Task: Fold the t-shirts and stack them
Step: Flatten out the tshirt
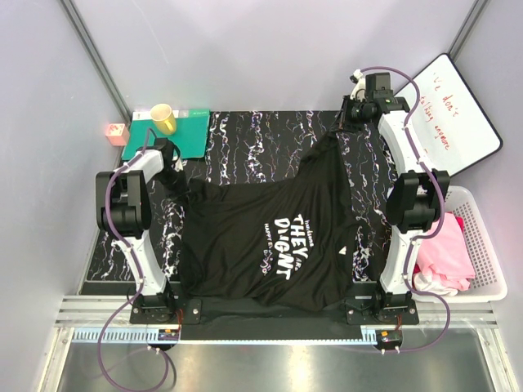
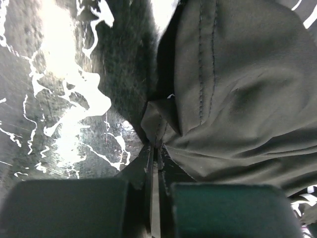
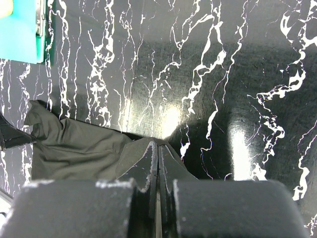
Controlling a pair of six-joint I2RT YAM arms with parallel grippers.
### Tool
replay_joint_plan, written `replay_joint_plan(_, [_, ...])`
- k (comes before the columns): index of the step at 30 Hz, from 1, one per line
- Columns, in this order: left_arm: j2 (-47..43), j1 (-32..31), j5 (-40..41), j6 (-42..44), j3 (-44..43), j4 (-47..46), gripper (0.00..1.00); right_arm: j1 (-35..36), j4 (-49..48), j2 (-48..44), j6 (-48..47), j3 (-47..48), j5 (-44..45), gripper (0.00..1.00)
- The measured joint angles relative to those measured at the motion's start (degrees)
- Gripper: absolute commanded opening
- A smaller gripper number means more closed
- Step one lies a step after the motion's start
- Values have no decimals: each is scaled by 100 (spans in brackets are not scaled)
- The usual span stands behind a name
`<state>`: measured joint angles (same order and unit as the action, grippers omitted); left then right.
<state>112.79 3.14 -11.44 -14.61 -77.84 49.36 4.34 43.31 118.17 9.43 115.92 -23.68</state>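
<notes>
T-shirts counted: three.
- One large black cloth t-shirt with slanted white lettering (image 1: 270, 237) lies spread on the black white-veined marbled tabletop (image 1: 270, 135) between the two arms, print facing up.
- One bright pink t-shirt (image 1: 445, 245) and one white t-shirt (image 1: 433, 283) sit bunched in the single white slatted plastic basket (image 1: 490, 237) off the right edge of the tabletop. The white one is nearer the arm bases, touching the pink one.

Tools counted: two.
- Left tool (image 2: 154, 156): fingers pressed together on a stitched fold of the black t-shirt, at its far left corner, close to the tabletop.
- Right tool (image 3: 157, 153): fingers pinched narrow with a peak of the black t-shirt between them. In the top view this is the shirt's far right corner, and the cloth is drawn out toward the tool.

Other items, one of each:
- A flat teal-green mat (image 1: 192, 135) lies at the far left of the tabletop.
- A yellow cup (image 1: 163, 119) stands on the mat.
- A small pink box (image 1: 117, 133) sits just left of the mat.
- A whiteboard with red handwriting (image 1: 458, 122) leans at the far right.
</notes>
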Motion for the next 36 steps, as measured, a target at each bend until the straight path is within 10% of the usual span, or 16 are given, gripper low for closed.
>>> replay_joint_plan(5, [11,15,0,17,-225,74,0,0,15,2,2,22,0,0])
replay_joint_plan(8, [2,24,17,52,-470,168,52,0,33,2,11,28,0,0])
replay_joint_plan(9, [-13,26,26,55,-562,197,50,0,37,2,22,33,0,0])
replay_joint_plan(12, [-72,37,52,55,-824,256,0,0,44,2,26,39,2,0])
replay_joint_plan(18, [-72,44,7,87,-1095,356,1,0,76,2,28,81,0,0])
replay_joint_plan(20, [-59,46,7,87,-1095,376,46,0,83,2,26,83,2,0])
replay_joint_plan(22, [-44,46,7,116,-1095,400,56,0,103,2,26,83,2,0])
replay_joint_plan(32, [-42,48,2,107,-761,396,47,0,116,2,22,83,2,0])
replay_joint_plan(36, [92,48,-52,83,-686,341,17,0,118,2,22,83,2,0])
